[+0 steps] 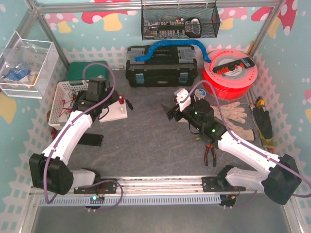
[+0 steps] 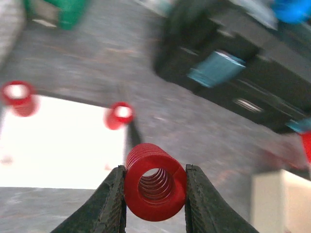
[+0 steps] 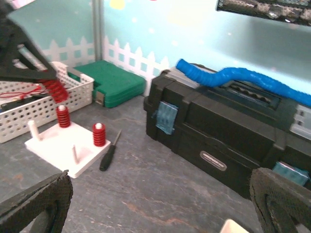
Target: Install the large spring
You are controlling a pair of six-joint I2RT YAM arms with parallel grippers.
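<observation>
A grey table [image 1: 146, 145] stands inside picket-fence walls. A white basket [image 1: 63, 99] is at the left, then a white base plate [image 3: 58, 145] with two short red springs [image 3: 99, 136] on pegs, and a black toolbox [image 1: 160, 65] behind. The left gripper [image 2: 155, 194] hangs over the plate, clamped on the large spring [image 2: 155, 182]. The right gripper [image 3: 158, 206] hovers mid-table, jaws spread wide.

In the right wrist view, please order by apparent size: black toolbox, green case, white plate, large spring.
Black toolbox, largest.
White plate next, then green case.
Large spring, smallest.
</observation>
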